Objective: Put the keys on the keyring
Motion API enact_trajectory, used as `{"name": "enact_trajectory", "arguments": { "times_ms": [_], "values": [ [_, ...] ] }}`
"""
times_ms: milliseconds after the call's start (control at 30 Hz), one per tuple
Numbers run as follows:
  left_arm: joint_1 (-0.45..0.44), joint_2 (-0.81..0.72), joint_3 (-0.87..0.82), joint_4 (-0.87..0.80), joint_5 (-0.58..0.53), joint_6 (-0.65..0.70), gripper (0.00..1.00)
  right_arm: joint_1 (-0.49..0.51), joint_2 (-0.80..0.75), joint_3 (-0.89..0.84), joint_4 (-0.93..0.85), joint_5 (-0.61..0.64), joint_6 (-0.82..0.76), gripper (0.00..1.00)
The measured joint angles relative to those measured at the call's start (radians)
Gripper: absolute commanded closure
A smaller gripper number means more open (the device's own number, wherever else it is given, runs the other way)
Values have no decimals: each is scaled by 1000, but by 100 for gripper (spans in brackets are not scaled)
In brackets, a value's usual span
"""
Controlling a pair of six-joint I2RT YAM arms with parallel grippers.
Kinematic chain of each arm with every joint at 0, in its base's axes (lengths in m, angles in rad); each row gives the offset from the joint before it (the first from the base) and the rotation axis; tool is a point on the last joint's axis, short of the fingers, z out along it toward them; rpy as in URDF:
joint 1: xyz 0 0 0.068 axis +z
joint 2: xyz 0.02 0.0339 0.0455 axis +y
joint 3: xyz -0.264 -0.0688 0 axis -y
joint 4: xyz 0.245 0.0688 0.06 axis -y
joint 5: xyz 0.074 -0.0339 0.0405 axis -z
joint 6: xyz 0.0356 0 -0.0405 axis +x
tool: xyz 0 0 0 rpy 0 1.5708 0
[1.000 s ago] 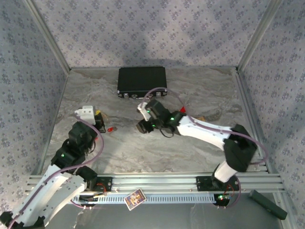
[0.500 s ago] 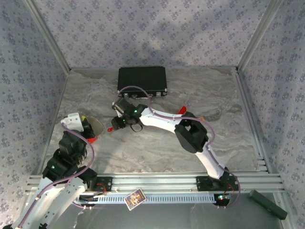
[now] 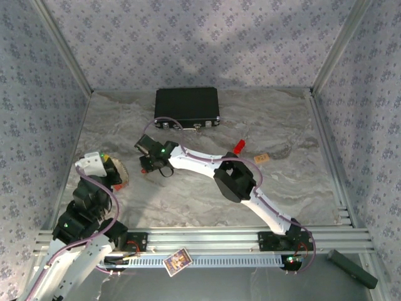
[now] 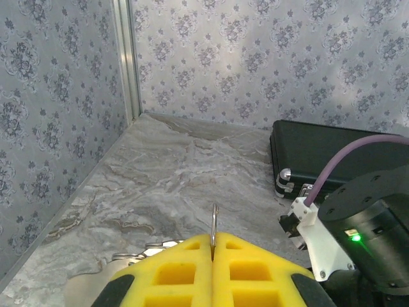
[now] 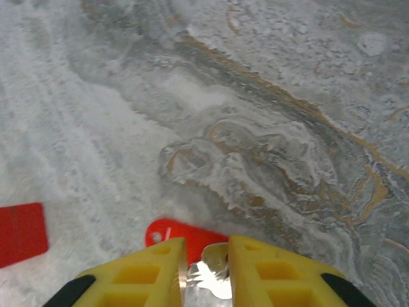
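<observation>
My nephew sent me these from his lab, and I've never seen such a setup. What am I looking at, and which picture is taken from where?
These are two small robot arms bolted to the near edge of a marble-patterned table. The wide picture comes from a fixed camera above and behind the arms. The other two come from cameras on the wrists, each looking past its own yellow fingers.

On the table lie a black case, a small red key and a brown bit.

The left gripper is shut on a thin metal keyring, which stands edge-up between its fingers. The right gripper reaches across to the left side. Its fingers sit close on either side of a red-headed key lying on the table, but I cannot tell whether they grip it.
</observation>
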Motion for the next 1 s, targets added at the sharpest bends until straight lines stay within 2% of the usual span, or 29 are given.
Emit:
{"name": "enact_trajectory", "arguments": {
  "times_ms": [167, 467, 667, 833, 1000],
  "values": [
    [0, 0, 0, -1, 5, 0, 100, 2, 42, 50, -51, 40, 5, 78],
    [0, 0, 0, -1, 8, -4, 100, 9, 53, 64, -78, 72, 14, 100],
    [0, 0, 0, -1, 16, -4, 100, 9, 50, 61, -84, 80, 14, 100],
    [0, 0, 0, 2, 46, -3, 100, 12, -71, -119, -51, 90, -10, 100],
    [0, 14, 0, 15, 148, 13, 100, 13, -349, -445, 43, 91, -76, 100]
  ]
}}
